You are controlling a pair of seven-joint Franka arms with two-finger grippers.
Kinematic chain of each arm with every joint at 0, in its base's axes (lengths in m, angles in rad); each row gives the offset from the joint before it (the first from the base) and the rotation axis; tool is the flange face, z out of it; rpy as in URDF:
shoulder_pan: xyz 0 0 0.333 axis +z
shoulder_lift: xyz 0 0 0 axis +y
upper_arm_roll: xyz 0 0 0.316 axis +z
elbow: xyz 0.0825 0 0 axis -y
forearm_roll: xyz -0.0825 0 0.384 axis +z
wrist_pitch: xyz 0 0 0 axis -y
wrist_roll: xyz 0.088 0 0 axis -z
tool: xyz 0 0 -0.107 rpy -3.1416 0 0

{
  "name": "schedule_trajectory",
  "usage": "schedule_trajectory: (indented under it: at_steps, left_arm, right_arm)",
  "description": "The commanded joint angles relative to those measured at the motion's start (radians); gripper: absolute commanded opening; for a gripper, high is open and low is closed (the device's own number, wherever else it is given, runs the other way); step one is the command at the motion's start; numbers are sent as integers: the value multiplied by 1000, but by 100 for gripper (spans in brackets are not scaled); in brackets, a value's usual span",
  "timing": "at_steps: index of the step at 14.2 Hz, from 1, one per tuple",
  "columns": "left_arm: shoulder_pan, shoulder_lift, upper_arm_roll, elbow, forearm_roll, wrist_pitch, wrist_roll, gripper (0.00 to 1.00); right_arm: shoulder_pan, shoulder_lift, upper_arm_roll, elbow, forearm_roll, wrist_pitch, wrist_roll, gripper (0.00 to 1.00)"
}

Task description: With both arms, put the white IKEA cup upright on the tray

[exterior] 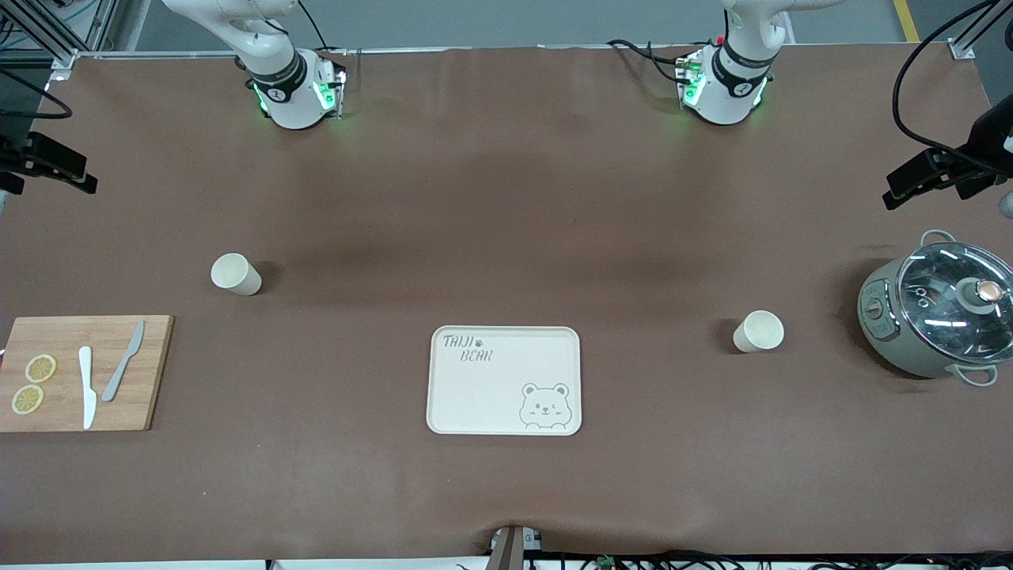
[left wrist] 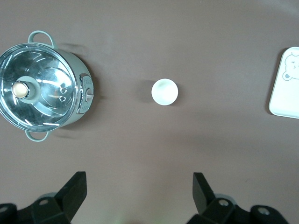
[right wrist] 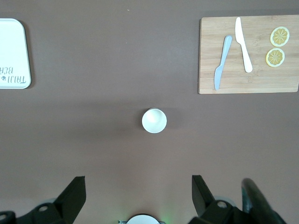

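Both end effectors [left wrist: 137, 191] [right wrist: 137, 191] wide open, empty

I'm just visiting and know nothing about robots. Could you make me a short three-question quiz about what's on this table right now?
1. True or false: a cup already stands on the tray.
2. How many white cups are on the table?
A. one
B. two
C. three
3. Fill in: the two knives and the lemon slices lie on the wooden ____.

Key
1. False. The tray carries nothing.
2. B. One cup stands toward the right arm's end, the other cup toward the left arm's end, beside the lidded pot. The left end effector and right end effector hang open above them.
3. cutting board.
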Motion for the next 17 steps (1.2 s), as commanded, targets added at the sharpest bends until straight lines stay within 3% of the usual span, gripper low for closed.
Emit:
schedule_trajectory:
  at_steps: [1, 9, 17]
  left_arm:
    - [7, 0, -1, 14, -12, -19, 16, 100]
    - [24, 9, 0, 15, -10, -15, 19, 100]
    - [39, 140, -3, 1, -10, 80, 21, 100]
  right_arm:
    - [-14, -22, 4, -17, 15, -1, -3, 100]
    - [-15, -20, 4, -17, 15, -3, -3, 100]
    - [-17, 4, 4, 6, 3, 2, -3, 100]
